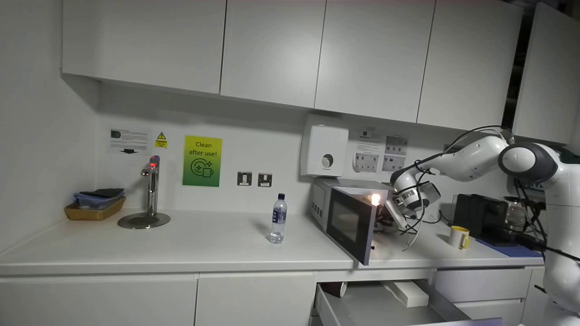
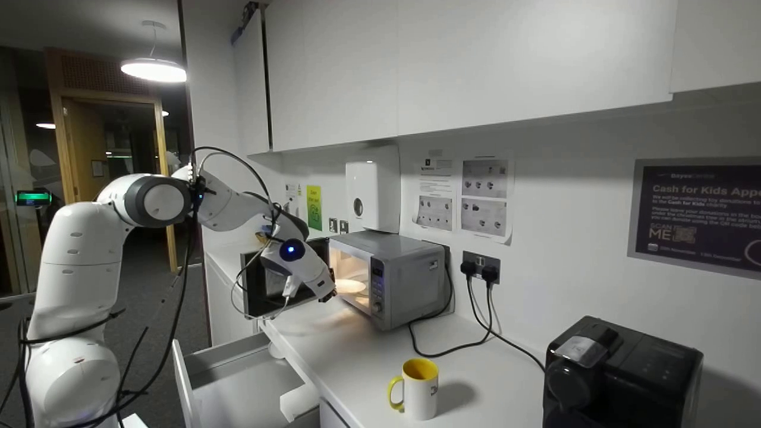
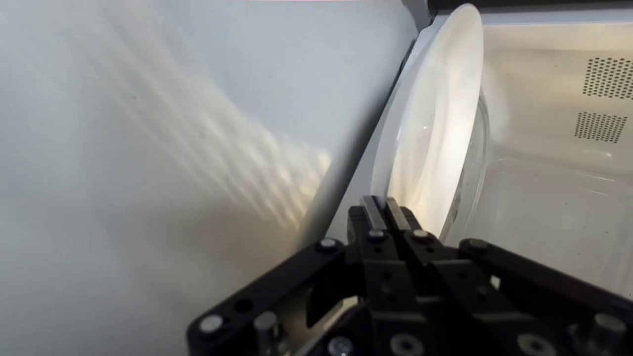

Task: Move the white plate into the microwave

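Note:
The silver-grey microwave [image 2: 413,288] stands on the counter with its door open and a warm light inside; it also shows in an exterior view [image 1: 319,201]. The white plate [image 3: 435,118] is at the microwave's mouth, just above the glass turntable [image 3: 474,163] in the wrist view. Part of the plate also shows in an exterior view [image 2: 349,286]. My gripper [image 3: 384,212] is shut on the plate's near rim; it also shows at the microwave opening in an exterior view [image 2: 329,292]. How far the plate reaches inside is hard to tell.
The open microwave door [image 1: 349,222] stands beside the arm. An open drawer [image 1: 376,305] juts out below. A yellow-white mug [image 2: 421,389], black coffee machine [image 2: 624,374] and water bottle [image 1: 278,219] stand on the counter. A white wall box [image 1: 324,149] hangs above the microwave.

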Motion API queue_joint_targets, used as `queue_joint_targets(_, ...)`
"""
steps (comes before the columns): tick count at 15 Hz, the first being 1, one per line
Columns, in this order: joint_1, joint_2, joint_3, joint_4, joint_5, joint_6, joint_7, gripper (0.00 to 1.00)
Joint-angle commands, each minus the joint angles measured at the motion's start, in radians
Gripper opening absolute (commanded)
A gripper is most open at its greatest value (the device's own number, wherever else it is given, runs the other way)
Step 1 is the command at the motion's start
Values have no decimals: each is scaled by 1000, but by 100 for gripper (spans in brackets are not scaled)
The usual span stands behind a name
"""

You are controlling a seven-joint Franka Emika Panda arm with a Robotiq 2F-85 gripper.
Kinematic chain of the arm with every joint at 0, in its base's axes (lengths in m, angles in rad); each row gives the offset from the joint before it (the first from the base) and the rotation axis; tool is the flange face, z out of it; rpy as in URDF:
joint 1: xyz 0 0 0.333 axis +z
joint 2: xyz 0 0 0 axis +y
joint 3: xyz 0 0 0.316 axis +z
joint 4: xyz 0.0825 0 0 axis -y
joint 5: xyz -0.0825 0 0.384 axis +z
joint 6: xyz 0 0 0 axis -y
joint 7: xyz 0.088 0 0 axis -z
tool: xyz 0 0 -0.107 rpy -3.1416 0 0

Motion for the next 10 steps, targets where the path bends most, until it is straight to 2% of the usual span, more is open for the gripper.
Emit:
queue_joint_targets(1, 7, -4, 10, 45, 90, 59, -51, 1)
queue_joint_targets(10, 28, 23, 6, 131, 300, 138, -159, 1)
